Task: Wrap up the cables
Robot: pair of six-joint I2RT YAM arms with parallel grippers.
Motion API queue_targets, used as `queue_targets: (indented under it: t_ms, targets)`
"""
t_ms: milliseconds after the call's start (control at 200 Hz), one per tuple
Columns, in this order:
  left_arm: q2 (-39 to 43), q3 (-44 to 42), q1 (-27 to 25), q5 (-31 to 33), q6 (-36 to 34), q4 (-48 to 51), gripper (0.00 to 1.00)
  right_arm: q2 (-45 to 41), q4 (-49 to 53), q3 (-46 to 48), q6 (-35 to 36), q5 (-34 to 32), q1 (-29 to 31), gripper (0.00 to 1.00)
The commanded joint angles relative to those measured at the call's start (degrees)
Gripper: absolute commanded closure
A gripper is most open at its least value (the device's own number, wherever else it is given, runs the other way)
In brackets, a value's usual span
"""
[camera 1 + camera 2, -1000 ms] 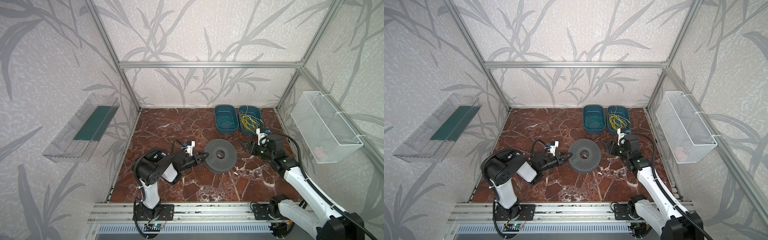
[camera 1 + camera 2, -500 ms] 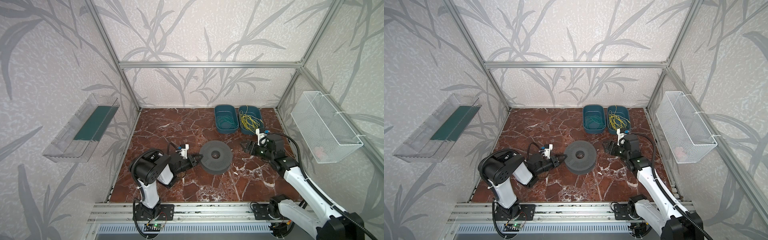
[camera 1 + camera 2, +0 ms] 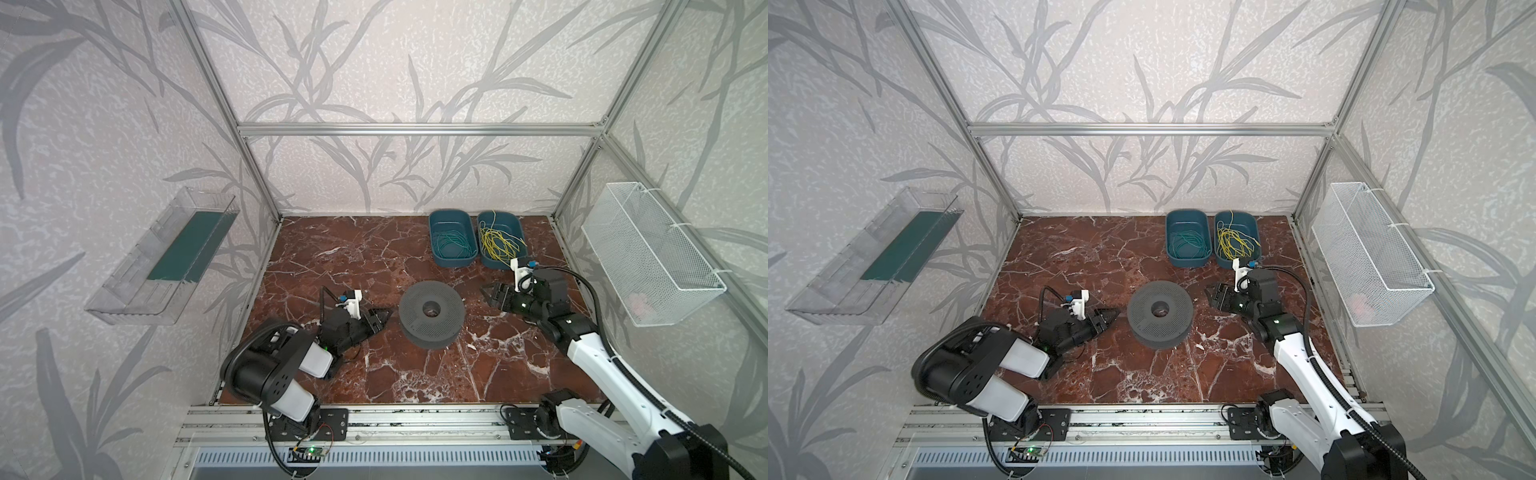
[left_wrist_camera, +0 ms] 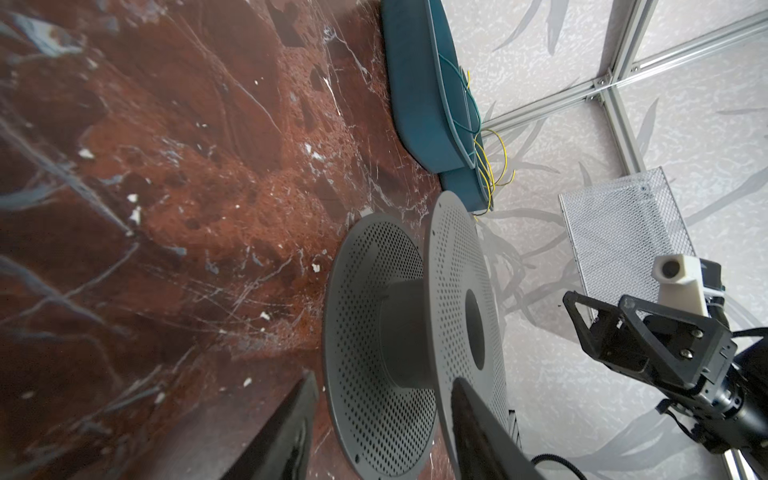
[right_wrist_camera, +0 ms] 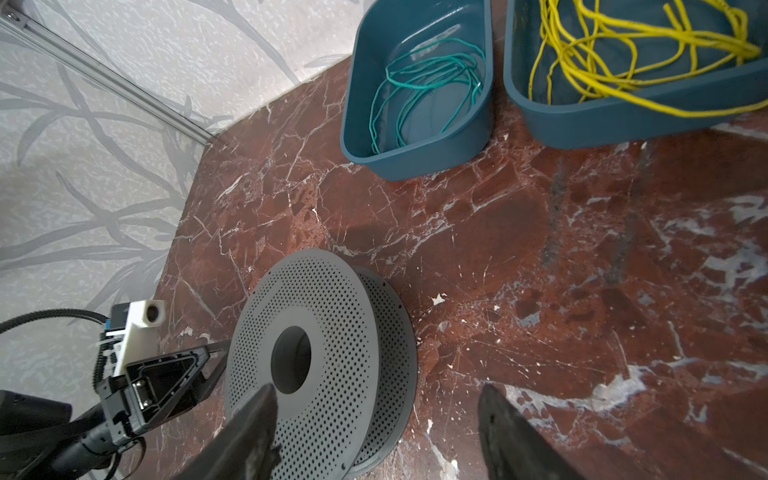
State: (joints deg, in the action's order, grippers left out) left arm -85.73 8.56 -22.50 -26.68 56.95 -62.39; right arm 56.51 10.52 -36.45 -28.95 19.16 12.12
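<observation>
The yellow cables (image 3: 498,245) (image 3: 1235,243) (image 5: 623,50) lie tangled in a teal bin (image 3: 498,265) at the back right. Loops of them also show in the left wrist view (image 4: 494,166). A grey perforated spool (image 3: 415,316) (image 3: 1144,313) (image 4: 374,332) (image 5: 340,316) lies flat mid-floor, with no cable on it. My left gripper (image 3: 384,316) (image 3: 1111,316) (image 4: 383,377) is open, its tips at the spool's left rim and nothing gripped. To the spool's right, my right gripper (image 3: 488,293) (image 3: 1212,293) (image 5: 377,388) is open and empty, apart from the spool.
A second teal bin (image 3: 452,264) with a green wire (image 5: 415,91) stands left of the yellow one. A white mesh basket (image 3: 648,249) hangs on the right wall and a clear shelf (image 3: 166,257) on the left wall. Aluminium posts frame the marble floor.
My left gripper has opened, let go of the spool's rim and drawn back to the left. The spool has shifted slightly left and now lies flat. The right arm has barely moved.
</observation>
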Motion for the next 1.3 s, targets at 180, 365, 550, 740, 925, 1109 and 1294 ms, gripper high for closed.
queue_targets:
  t_ms: [180,365,550,740,925,1109,1294]
  targets:
    - [33.23,8.17,-0.09,19.73,-9.28,53.09,0.10,7.88,-5.31,1.69,-2.71,2.82,4.62,0.32]
    - [50.53,1.63,0.08,33.29,-3.50,54.97,0.01,14.63,-7.47,1.26,-1.87,2.70,8.89,0.40]
    - [60.35,0.88,0.13,34.01,-5.80,59.99,0.01,15.19,-10.94,2.89,-1.73,-2.32,8.88,0.41]
    - [65.29,1.06,0.09,32.65,-7.25,65.13,0.01,23.28,-8.06,-0.39,-0.93,0.61,10.55,0.45]
    - [57.97,2.84,0.13,29.20,-8.96,62.39,0.02,25.56,-10.66,0.44,-2.76,-1.40,14.34,0.45]
    - [51.18,3.96,0.11,26.72,-8.97,55.98,0.04,26.37,-10.01,-0.72,-2.87,-1.84,16.09,0.47]
    - [46.87,4.78,0.13,25.39,-8.59,54.36,0.04,27.74,-9.53,-2.51,-2.77,-1.19,16.60,0.48]
